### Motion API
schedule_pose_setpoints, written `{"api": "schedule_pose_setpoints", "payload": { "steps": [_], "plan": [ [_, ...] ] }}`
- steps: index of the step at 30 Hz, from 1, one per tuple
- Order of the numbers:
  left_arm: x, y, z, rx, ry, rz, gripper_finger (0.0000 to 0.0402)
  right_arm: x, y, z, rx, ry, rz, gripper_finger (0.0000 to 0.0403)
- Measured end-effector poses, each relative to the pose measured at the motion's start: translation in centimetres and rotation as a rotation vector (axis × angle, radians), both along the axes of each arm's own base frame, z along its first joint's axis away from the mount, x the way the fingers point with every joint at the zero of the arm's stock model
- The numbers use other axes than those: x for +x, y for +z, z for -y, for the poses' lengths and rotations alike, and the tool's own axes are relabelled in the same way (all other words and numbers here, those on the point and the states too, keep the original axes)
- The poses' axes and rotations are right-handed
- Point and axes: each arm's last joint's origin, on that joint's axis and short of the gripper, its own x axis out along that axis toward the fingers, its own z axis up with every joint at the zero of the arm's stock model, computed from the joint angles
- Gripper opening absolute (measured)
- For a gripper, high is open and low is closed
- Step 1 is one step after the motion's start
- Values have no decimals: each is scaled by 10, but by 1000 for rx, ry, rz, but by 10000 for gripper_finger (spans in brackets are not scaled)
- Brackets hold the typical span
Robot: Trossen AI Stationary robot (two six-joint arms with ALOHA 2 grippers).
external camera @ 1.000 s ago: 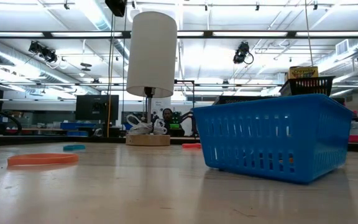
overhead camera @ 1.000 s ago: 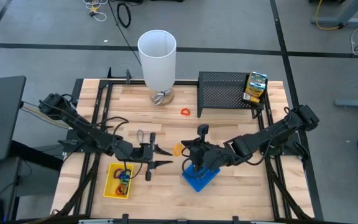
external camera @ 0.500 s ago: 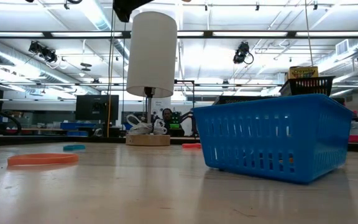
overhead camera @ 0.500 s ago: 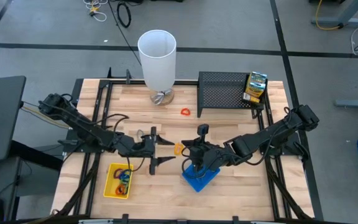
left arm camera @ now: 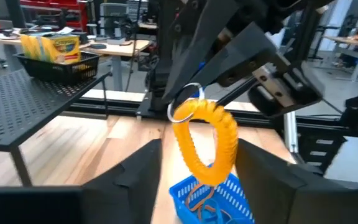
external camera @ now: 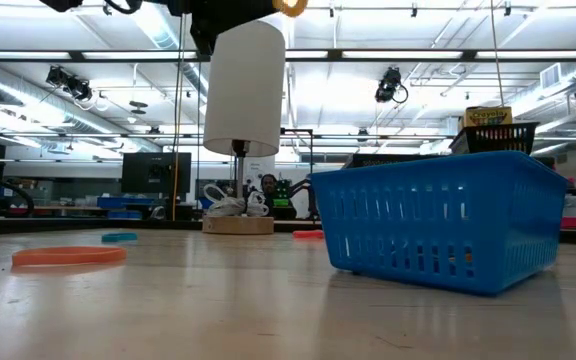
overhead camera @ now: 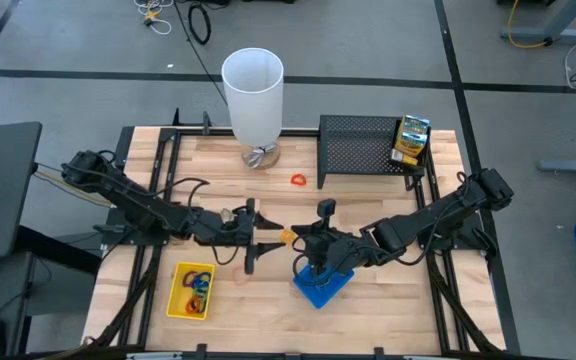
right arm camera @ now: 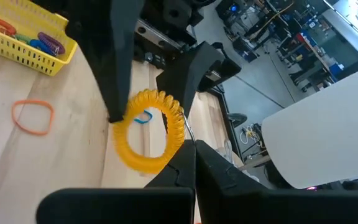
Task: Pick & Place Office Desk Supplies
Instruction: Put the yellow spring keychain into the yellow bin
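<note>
From above, my right gripper (overhead camera: 290, 238) holds a yellow coil loop (overhead camera: 285, 238) up just beside the blue tray (overhead camera: 320, 287), and my left gripper (overhead camera: 260, 241) reaches in with jaws spread, apparently to take it over. In my left wrist view the loop (left arm camera: 205, 142) hangs between my parted fingers (left arm camera: 138, 168), not yet gripped by them. In my right wrist view my fingers (right arm camera: 185, 163) are shut on the loop (right arm camera: 149, 129), clear of the yellow tray (right arm camera: 33, 46).
</note>
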Motion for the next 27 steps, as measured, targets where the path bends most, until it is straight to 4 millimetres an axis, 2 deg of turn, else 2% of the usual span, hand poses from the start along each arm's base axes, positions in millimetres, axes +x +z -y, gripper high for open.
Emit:
{"api": "schedule_pose_setpoints", "payload": {
  "steps": [3, 7, 8, 13, 19, 23, 27],
  "plan": [
    [0, -2, -1, 23, 41, -23, 151, 0, 0, 0, 1, 1, 0, 0],
    [-2, -4, 1, 89, 93, -47, 41, 1, -1, -2, 53, 72, -16, 1],
    [-3, -5, 3, 111, 99, -52, 26, 2, -1, -2, 81, 109, -25, 3],
    [-10, -8, 13, 193, 99, -102, 10, 8, 3, -2, 235, 277, -4, 35],
    [-27, -10, 28, 249, 162, -167, 9, 8, 14, -2, 223, 331, 63, 98],
    [-43, -9, 40, 271, 177, -201, 9, -3, 28, 2, 218, 341, 86, 131],
    [-64, -12, 48, 268, 185, -264, 9, -22, 40, 7, 237, 387, 57, 146]
  ]
}}
